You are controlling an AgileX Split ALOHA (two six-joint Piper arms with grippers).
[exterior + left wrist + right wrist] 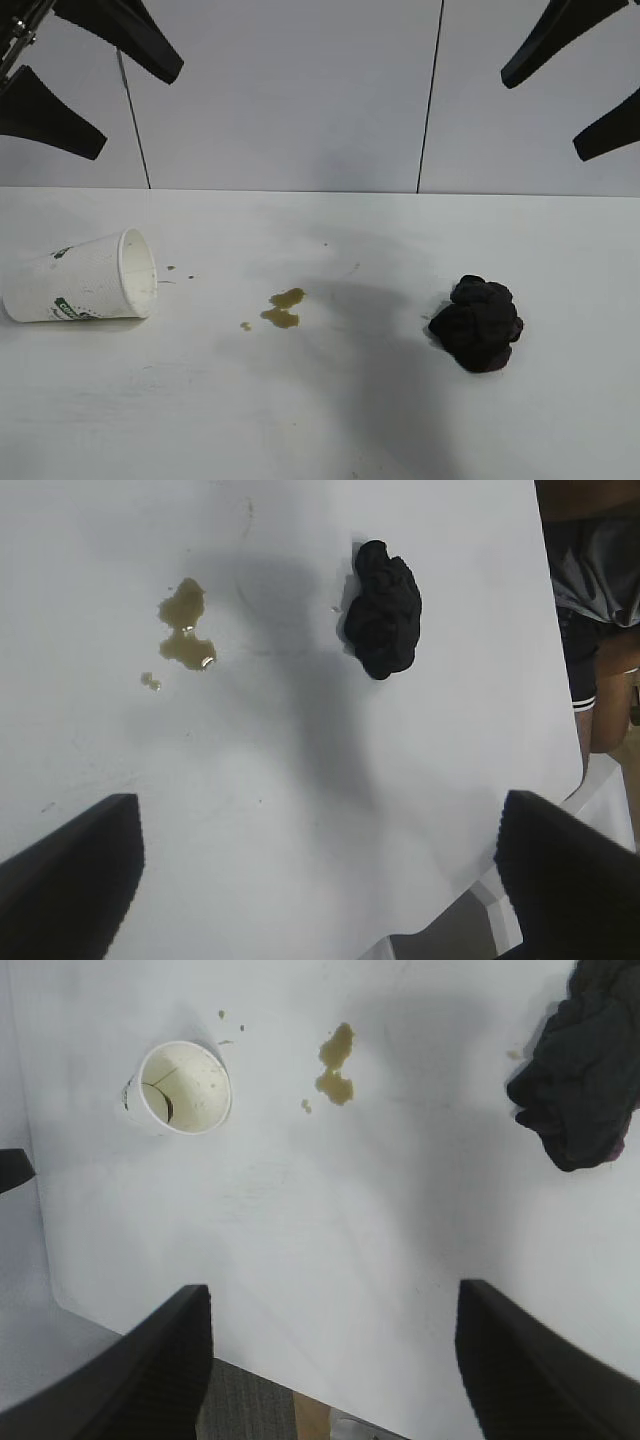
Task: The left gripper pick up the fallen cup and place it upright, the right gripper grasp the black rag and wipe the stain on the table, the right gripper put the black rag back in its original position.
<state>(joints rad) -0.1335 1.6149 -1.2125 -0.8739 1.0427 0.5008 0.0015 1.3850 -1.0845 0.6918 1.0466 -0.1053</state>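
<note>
The cup lies on its side at the table's left, its mouth facing the middle; the right wrist view looks into its speckled inside. The stain is a pair of yellowish-brown blotches with small droplets near the table's middle. To the right sits the black rag, a lumpy wad. My left gripper hangs high above the cup, open and empty. High at the upper right, the right gripper is open too, holding nothing.
The white table reaches back to a grey panelled wall. In the left wrist view a dark-clothed person sits past the table's edge. The floor shows beyond the edge in the right wrist view.
</note>
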